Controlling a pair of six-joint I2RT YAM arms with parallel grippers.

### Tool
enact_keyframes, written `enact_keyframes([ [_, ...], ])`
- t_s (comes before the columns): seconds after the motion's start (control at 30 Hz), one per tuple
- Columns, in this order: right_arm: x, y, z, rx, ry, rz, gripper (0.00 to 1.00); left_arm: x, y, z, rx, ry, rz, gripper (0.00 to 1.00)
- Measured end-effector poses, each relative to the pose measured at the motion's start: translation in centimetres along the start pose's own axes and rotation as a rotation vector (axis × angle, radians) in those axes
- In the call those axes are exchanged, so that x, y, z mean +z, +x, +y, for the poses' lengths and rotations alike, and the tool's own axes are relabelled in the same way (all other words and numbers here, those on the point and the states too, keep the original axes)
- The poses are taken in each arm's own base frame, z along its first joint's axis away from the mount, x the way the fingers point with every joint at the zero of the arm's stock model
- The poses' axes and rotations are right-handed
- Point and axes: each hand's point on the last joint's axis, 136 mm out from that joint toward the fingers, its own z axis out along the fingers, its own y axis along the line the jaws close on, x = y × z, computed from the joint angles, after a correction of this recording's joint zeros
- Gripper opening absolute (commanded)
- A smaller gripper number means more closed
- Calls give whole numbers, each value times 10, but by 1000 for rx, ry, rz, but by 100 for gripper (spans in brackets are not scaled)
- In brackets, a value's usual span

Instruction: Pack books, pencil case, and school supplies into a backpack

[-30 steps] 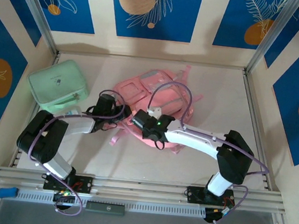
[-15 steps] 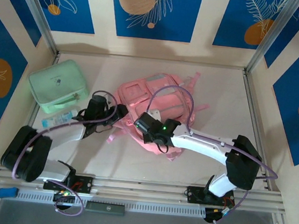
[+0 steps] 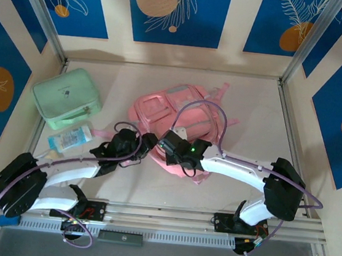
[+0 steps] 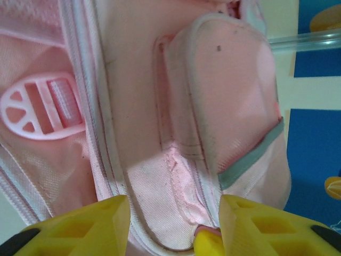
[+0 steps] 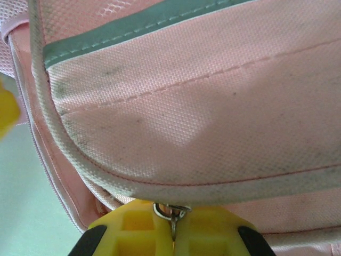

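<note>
Where the right gripper point(image 5: 173, 230) is closed, a metal zip pull point(image 5: 171, 212) on the backpack point(image 3: 161, 108) is pinched. The left gripper point(image 4: 173, 224) is set astride the pink rim, fingers point(image 4: 90, 224) parted.

- Backpack: laid flat, table point(image 3: 259, 113) centre.
- Mint-green case point(image 3: 66, 97): ten o'clock, near the rail.
- Blue-and-white packet point(image 3: 71, 136): eight o'clock.
- Bare surface: three and twelve o'clock, bounded by blue-panelled walls point(image 3: 178, 11).

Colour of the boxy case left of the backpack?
The case is mint green; top external view shows it best.
</note>
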Motion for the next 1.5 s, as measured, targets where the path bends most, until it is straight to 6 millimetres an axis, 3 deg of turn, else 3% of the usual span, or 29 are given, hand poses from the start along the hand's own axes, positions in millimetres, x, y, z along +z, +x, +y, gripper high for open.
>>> enact_keyframes([
  [0.33, 2, 4, -3, 0, 9, 4, 0, 20, 17, 1, -43, 1, -39, 37],
  [0.5, 3, 2, -2, 3, 8, -4, 0, 24, 16, -5, -44, -2, -63, 42],
  [1.0, 2, -4, 4, 15, -19, -22, 0, 6, 0, -29, -120, 79, -140, 41],
  [1.2, 2, -4, 4, 15, -20, -23, 0, 15, 3, -27, -154, 69, -133, 40],
  [1.37, 2, -4, 4, 15, -19, -23, 0, 28, 6, -28, -164, 56, -129, 30],
  [1.5, 2, -3, 3, 15, -17, -21, 0, 31, 5, -26, -151, 46, -137, 8],
])
